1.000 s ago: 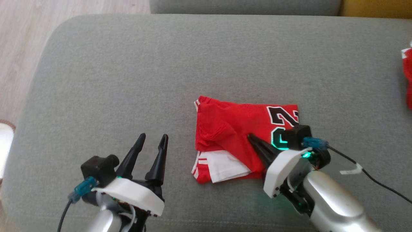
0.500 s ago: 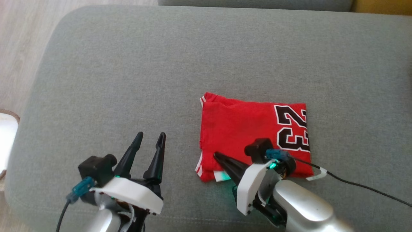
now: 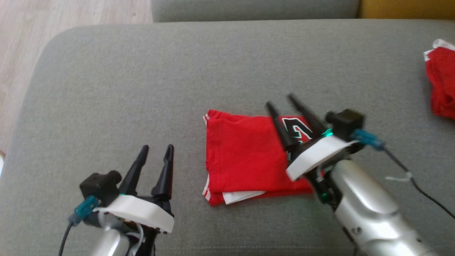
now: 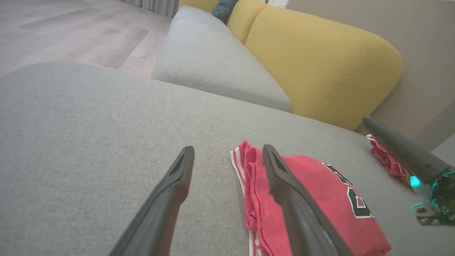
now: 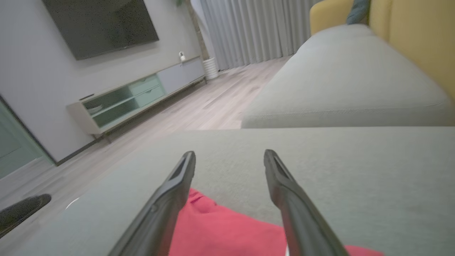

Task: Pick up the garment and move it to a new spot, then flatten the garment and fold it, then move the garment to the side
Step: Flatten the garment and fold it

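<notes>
The garment is a red jersey with a black number, lying folded into a rectangle on the grey cushion; a white inner layer peeks out at its near edge. My right gripper is open, its fingers raised over the garment's right part and covering some of the number. In the right wrist view the open gripper holds nothing, with the garment below. My left gripper stands open and empty to the left of the garment, apart from it. The left wrist view shows that gripper beside the garment.
A second red cloth lies at the cushion's far right edge. The cushion's left edge drops to a wooden floor. A yellow backrest and another grey seat stand beyond. A black cable trails from the right wrist.
My right gripper, shut on the garment's flap earlier, has let go, opened and swung up and right over the number. The garment now lies flatter. The head camera shifted; the left arm stayed.
</notes>
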`<state>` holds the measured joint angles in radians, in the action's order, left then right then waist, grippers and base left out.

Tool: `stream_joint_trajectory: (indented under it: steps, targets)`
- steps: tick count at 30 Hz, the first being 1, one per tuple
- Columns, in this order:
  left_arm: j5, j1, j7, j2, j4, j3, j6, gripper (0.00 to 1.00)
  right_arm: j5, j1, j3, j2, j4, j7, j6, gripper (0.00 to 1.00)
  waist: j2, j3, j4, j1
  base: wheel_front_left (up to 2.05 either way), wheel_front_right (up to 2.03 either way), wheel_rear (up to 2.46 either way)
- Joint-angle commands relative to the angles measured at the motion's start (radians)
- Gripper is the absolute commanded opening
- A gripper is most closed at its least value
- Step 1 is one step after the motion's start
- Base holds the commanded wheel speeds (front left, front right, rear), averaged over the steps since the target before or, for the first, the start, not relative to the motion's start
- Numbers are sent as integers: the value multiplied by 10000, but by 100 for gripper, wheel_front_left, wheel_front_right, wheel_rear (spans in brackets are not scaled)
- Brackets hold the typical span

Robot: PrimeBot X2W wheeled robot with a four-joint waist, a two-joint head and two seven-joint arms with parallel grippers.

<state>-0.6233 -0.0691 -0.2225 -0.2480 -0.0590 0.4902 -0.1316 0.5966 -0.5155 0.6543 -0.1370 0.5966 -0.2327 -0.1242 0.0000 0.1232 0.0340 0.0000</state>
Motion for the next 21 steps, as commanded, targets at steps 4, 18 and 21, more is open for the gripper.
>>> stream_joint_trajectory:
  steps: [4, 18, 21]
  targets:
    - [444, -620, -259, -25, 136, -599, -210, 100, -1373, 698, -1791, 221, -778, -246, -65, 100, 0, -296, -333, 0, 0, 0, 0]
    - [1362, 522, -389, 357, 342, -1504, -376, 100, -3945, 4311, -5664, 863, -3840, 22, -65, 100, 0, -634, -497, 0, 0, 0, 0]
    - [1511, 679, -390, 495, 308, -1587, -261, 100, -3943, 4536, -5749, 865, -4017, 129, -65, 100, 0, -635, -471, 0, 0, 0, 0]
